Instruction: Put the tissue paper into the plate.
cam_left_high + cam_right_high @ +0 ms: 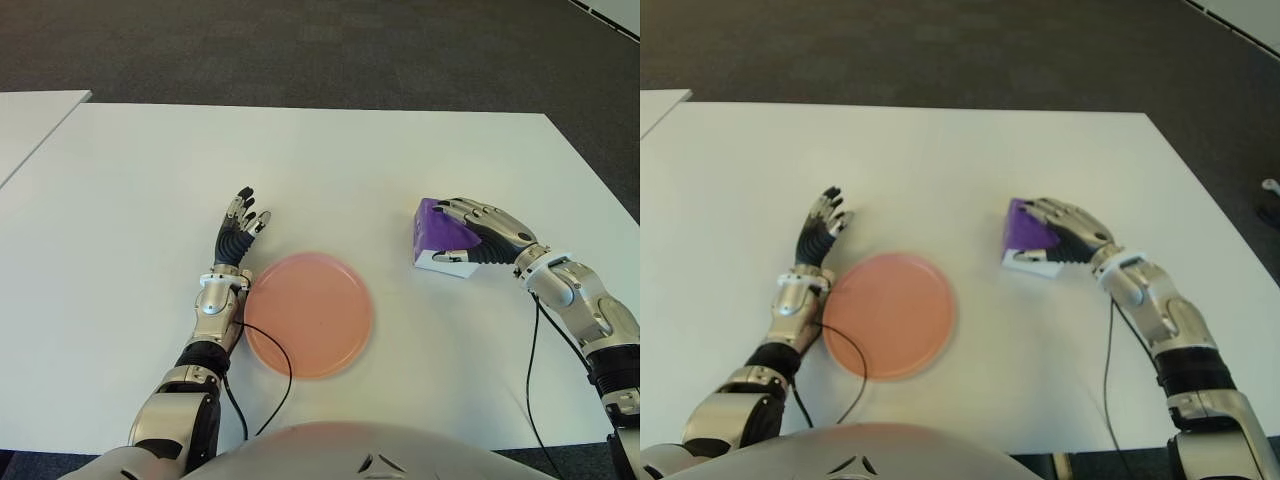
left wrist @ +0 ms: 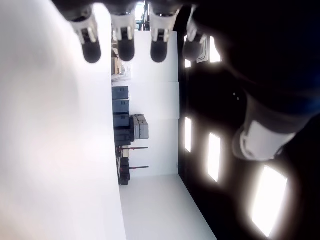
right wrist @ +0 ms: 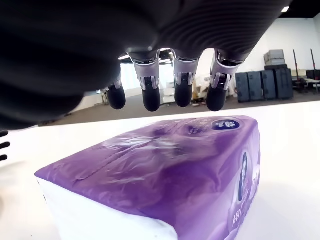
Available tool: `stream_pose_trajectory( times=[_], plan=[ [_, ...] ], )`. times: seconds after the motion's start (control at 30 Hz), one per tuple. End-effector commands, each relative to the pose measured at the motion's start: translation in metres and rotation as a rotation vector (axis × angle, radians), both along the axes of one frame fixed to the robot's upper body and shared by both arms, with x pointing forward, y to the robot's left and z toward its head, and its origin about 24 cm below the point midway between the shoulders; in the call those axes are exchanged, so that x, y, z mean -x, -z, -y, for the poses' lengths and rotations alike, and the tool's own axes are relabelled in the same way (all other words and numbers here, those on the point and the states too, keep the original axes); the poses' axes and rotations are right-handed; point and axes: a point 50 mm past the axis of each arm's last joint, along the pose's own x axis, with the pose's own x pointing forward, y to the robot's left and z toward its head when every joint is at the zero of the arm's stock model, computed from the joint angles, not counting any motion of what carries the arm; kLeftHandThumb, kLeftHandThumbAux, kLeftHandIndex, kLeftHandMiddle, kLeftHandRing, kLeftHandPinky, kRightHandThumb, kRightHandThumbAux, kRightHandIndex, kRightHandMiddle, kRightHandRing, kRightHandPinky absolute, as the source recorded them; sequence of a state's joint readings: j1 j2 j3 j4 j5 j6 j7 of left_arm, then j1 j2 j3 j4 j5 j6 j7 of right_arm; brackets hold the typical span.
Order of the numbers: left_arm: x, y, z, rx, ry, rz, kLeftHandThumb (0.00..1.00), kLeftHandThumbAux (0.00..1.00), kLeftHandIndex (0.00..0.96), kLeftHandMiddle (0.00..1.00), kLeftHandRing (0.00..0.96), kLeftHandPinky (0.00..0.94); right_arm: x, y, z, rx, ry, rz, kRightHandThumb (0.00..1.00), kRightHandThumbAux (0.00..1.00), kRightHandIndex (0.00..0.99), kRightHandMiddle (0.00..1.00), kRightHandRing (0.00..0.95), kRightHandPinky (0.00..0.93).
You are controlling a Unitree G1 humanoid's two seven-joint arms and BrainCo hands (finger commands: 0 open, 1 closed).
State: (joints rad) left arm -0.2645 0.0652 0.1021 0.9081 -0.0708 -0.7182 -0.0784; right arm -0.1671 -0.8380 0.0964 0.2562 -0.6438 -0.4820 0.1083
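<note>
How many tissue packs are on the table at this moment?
1. The purple tissue pack lies on the white table, right of the pink plate, under the right hand. None seems hidden.

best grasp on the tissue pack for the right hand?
Grip the tissue pack across its purple top, from above: it lies flat on the table, broad soft face up. The right hand hovers over it, fingers extended, not closed. Left hand idle beside the plate.
</note>
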Motion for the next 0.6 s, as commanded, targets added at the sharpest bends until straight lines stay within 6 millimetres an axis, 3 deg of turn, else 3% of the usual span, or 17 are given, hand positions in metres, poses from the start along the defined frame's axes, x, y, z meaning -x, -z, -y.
stream_pose_trajectory(
  times=[0.03, 0.2, 0.23, 0.27, 0.33, 0.6],
  plan=[
    [0.040, 0.043, -0.003, 0.007, -0.011, -0.201, 0.000, 0.608, 0.000, 0.000, 0.000, 0.000, 0.001, 0.001, -0.001, 0.005, -0.007, -0.009, 0.289, 0.238, 0.000, 0.000, 0.000, 0.000],
    [0.039, 0.042, -0.003, -0.001, -0.010, -0.199, 0.000, 0.604, 0.000, 0.000, 0.000, 0.000, 0.001, 0.000, -0.001, 0.005, -0.007, -0.008, 0.289, 0.238, 0.000, 0.000, 0.000, 0.000],
    [0.039, 0.042, -0.003, -0.004, -0.008, -0.198, 0.000, 0.603, 0.000, 0.000, 0.000, 0.000, 0.005, 0.020, -0.011, 0.092, -0.050, -0.040, 0.289, 0.238, 0.000, 0.000, 0.000, 0.000],
    [0.039, 0.042, -0.003, -0.008, -0.007, -0.197, 0.000, 0.601, 0.000, 0.000, 0.000, 0.000, 0.011, 0.053, -0.025, 0.205, -0.097, -0.087, 0.271, 0.248, 0.000, 0.000, 0.000, 0.000],
    [0.039, 0.041, -0.003, -0.012, -0.006, -0.196, 0.000, 0.596, 0.000, 0.000, 0.000, 0.000, 0.024, 0.093, -0.042, 0.350, -0.177, -0.122, 0.205, 0.281, 0.000, 0.000, 0.000, 0.000],
    [0.040, 0.042, -0.002, -0.009, -0.008, -0.200, 0.000, 0.587, 0.000, 0.000, 0.000, 0.000, 0.034, 0.139, -0.053, 0.608, -0.255, -0.084, 0.158, 0.326, 0.000, 0.000, 0.000, 0.000]
  ],
)
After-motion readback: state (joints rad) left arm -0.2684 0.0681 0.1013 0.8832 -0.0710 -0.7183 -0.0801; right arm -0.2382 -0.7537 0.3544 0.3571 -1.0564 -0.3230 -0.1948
